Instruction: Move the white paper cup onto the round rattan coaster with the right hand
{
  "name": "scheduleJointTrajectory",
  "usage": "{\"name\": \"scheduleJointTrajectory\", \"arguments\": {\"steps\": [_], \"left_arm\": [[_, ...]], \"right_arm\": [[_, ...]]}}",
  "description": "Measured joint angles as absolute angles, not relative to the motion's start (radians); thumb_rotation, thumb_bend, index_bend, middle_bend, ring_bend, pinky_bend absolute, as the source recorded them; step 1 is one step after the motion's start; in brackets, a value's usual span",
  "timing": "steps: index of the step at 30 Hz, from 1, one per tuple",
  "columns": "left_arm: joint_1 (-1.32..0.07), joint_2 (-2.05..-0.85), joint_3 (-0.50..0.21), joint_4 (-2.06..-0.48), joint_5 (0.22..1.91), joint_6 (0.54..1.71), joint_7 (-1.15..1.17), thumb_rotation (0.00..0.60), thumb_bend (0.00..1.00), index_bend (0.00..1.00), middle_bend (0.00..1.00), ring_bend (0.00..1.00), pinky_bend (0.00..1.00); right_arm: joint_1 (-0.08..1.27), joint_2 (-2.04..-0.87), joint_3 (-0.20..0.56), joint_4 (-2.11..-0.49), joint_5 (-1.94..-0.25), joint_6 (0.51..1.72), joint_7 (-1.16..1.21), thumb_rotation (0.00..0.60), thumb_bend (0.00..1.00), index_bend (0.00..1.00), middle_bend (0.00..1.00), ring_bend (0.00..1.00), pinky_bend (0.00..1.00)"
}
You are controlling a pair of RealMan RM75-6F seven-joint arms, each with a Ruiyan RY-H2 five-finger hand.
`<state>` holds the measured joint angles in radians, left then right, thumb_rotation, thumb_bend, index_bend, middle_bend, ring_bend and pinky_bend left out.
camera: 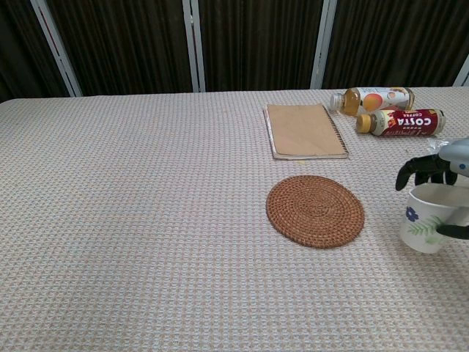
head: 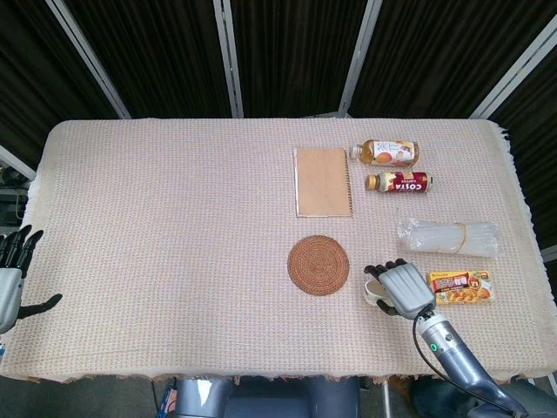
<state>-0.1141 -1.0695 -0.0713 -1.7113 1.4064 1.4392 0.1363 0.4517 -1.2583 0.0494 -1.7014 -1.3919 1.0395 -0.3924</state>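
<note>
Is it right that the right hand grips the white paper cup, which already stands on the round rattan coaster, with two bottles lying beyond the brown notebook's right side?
Not quite. The right hand does grip the white paper cup, but the chest view shows the cup well to the right of the round rattan coaster, not on it. The two bottles lying right of the brown notebook are as you say.

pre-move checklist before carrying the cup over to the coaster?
1. Right hand grips the white paper cup: ok, fingers wrap its rim and side.
2. Cup clear of the table: cannot tell.
3. Cup upright: not ok, slightly tilted.
4. Round rattan coaster bare: ok.
5. Path from cup to coaster free: ok, only cloth between.
6. Left hand out of the way: ok, at the left table edge.
</note>
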Motion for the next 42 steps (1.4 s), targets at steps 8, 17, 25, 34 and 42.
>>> {"name": "scheduleJointTrajectory", "arguments": {"steps": [8,17,25,34,42], "left_arm": [[-0.124,-1.075,-0.084,-1.700,1.366,1.419,0.142,0.600,0.00,0.00,0.00,0.00,0.00],[-0.131,-1.080,-0.095,-1.684,1.325,1.398,0.146,0.600,0.00,0.00,0.00,0.00,0.00],[-0.135,-1.088,-0.102,-1.671,1.297,1.387,0.156,0.600,0.00,0.00,0.00,0.00,0.00],[-0.138,-1.094,-0.101,-1.671,1.291,1.386,0.167,0.600,0.00,0.00,0.00,0.00,0.00],[-0.137,-1.088,-0.099,-1.683,1.304,1.392,0.159,0.600,0.00,0.00,0.00,0.00,0.00]], "right_arm": [[0.533,-1.270,0.117,-1.760,-1.341,1.008,-0.512,0.600,0.22,0.28,0.42,0.37,0.37],[0.657,-1.392,0.192,-1.725,-1.173,0.953,-0.685,0.600,0.22,0.28,0.42,0.37,0.37],[0.743,-1.501,0.203,-1.665,-1.036,0.941,-0.824,0.600,0.22,0.27,0.41,0.37,0.37],[0.776,-1.550,0.176,-1.625,-0.956,0.991,-0.883,0.600,0.00,0.00,0.01,0.06,0.24],[0.757,-1.485,0.154,-1.757,-0.966,1.047,-0.888,0.600,0.00,0.00,0.00,0.00,0.11]]}}
